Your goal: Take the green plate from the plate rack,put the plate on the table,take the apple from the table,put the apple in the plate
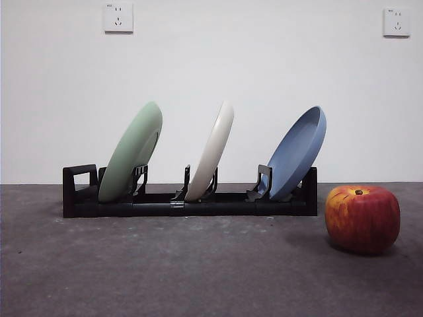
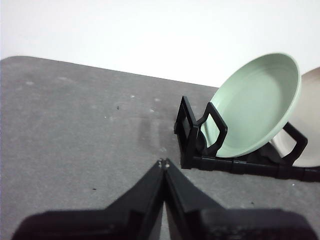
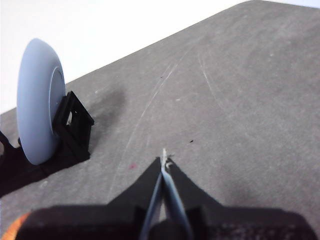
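Note:
The green plate (image 1: 132, 153) leans in the left slot of the black plate rack (image 1: 192, 201), and also shows in the left wrist view as the green plate (image 2: 255, 105) in the rack (image 2: 210, 150). The red apple (image 1: 363, 218) rests on the table (image 1: 165, 271) right of the rack. My left gripper (image 2: 163, 162) is shut and empty, off the handle end of the rack, apart from it. My right gripper (image 3: 164, 159) is shut and empty over bare table beyond the rack's other end (image 3: 75, 130). An orange-red sliver (image 3: 10, 227) shows at the right wrist view's edge.
A cream-white plate (image 1: 213, 150) stands in the rack's middle slot and a blue plate (image 1: 297, 153) in its right slot; the blue plate (image 3: 37, 100) stands at the left side of the right wrist view. A white wall with two sockets (image 1: 118, 17) stands behind the table.

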